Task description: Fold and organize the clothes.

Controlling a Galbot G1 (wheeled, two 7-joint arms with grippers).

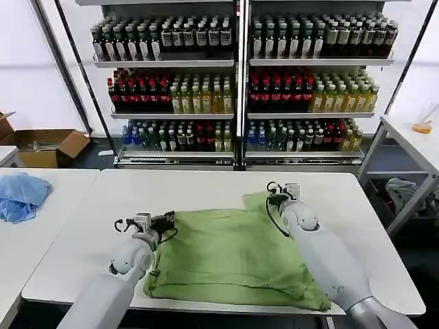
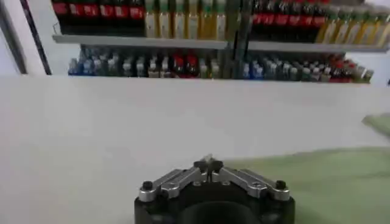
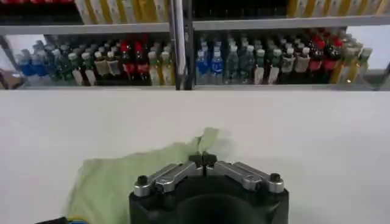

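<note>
The two arms are nearest, one at each side of the shirt [image 1: 230,257], which lies flat on the white bench [image 1: 206,185], spread across its middle toward the near edge. The left gripper [image 1: 167,221] sits at the shirt's left edge, near its far corner. Its jaws are pressed together with the tips touching, and I cannot tell if any cloth is between them. The right gripper [image 1: 274,199] sits at the shirt's far right corner, where a bit of cloth sticks up. Its jaws are pinched tight on that bit. Far to the left, a blue cloth [image 1: 20,195] lies on another bench. Shelves [image 1: 236,63] full of bottles stand behind.
</note>
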